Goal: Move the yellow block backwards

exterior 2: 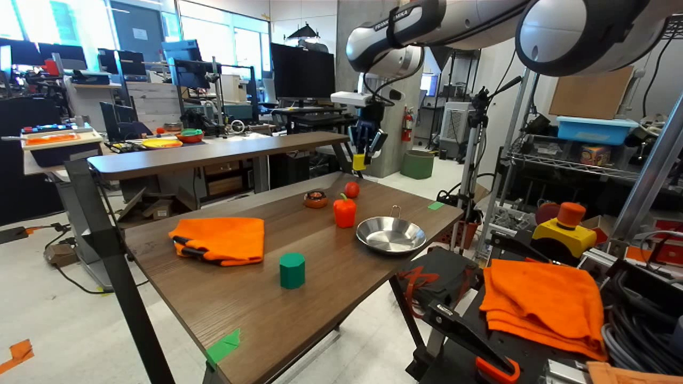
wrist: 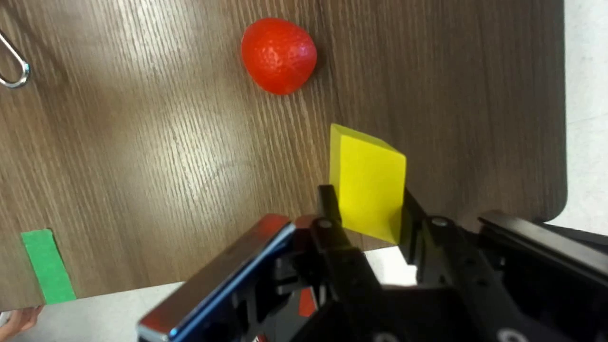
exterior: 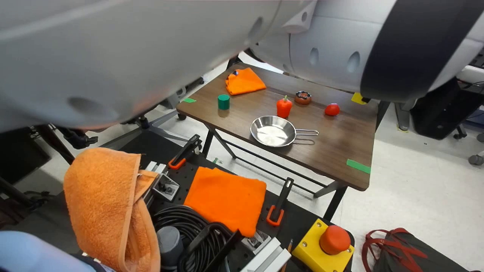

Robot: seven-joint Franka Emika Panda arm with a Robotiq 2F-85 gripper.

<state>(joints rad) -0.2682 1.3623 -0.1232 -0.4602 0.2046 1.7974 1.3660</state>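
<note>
The yellow block [wrist: 372, 185] is held between the two black fingertips in the wrist view. My gripper [wrist: 368, 211] is shut on it. In an exterior view the yellow block [exterior 2: 359, 161] hangs from the gripper [exterior 2: 365, 149], raised above the far end of the wooden table [exterior 2: 320, 298]. In an exterior view only part of the yellow block [exterior: 357, 98] shows beside the arm, which hides most of the gripper. In the wrist view the block is tilted, with table surface seen behind it.
A red tomato [wrist: 279, 56] lies on the table near the block. A red pepper [exterior 2: 344, 212], a brown round object [exterior 2: 315, 199], a metal pan [exterior 2: 391, 234], a green cylinder [exterior 2: 292, 270] and an orange cloth [exterior 2: 229, 237] stand on the table. A raised shelf [exterior 2: 229, 152] runs along one side.
</note>
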